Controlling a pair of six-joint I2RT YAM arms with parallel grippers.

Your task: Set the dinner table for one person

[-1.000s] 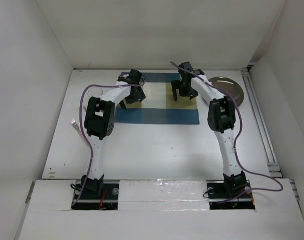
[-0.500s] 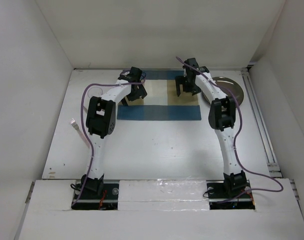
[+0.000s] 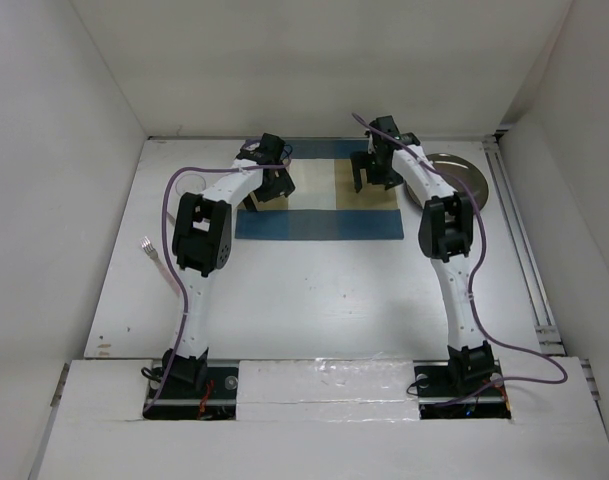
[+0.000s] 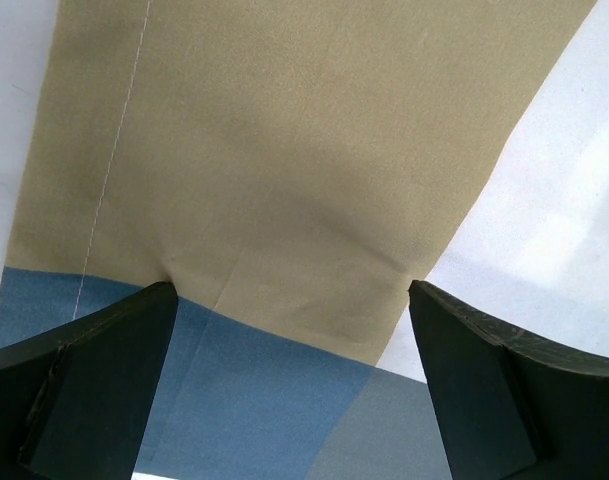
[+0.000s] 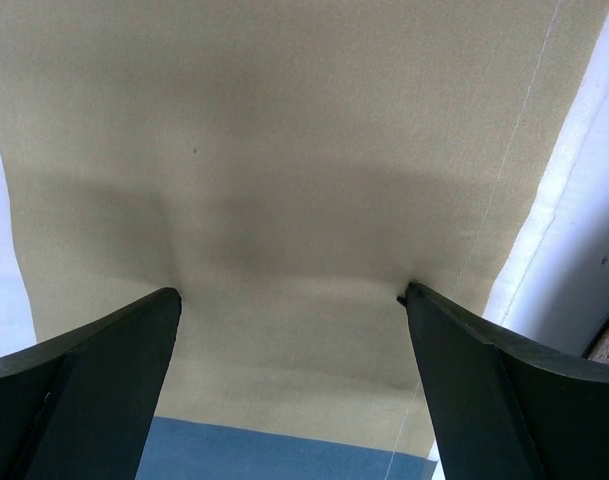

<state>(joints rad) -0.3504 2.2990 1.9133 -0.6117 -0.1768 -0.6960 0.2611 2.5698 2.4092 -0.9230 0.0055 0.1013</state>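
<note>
Hovering low over the far half of the blue-and-tan placemat [image 3: 319,228], both arms reach toward 12 o'clock across the white bench [image 3: 314,300]. The bench fills the whole floor of the enclosure, from the arm bases at 6 o'clock to the rear wall.

The left gripper [image 3: 270,192] has its jaws wide apart over a tan band near the mat's 9 o'clock end. In its wrist view small creases run out from one fingertip, so the tips seem to rest on the cloth with nothing pinched between them. The right gripper [image 3: 372,183] is likewise spread wide over the tan band toward the 3 o'clock end, and the cloth dimples faintly beside its tips.

The placemat's long axis runs 9 to 3 o'clock, and the two grippers stand side by side along that line. Its 12 o'clock edge lies near the rear wall, so there is little room that way. At 6 o'clock a broad stretch of bare bench lies between the mat and the bases.

A grey round plate [image 3: 471,180] sits just beside the mat at 3 o'clock of the right gripper, partly hidden under that arm. It does not touch the cloth. The right arm is clearly the nearer one for it, and the move onto the mat would be short, toward 9 o'clock.

A silver utensil [image 3: 152,250], probably a fork, lies well apart at about 8 o'clock of the left gripper, near the bench's 9 o'clock wall. Its length runs roughly 11 to 5 o'clock, and the left arm is nearer.
</note>
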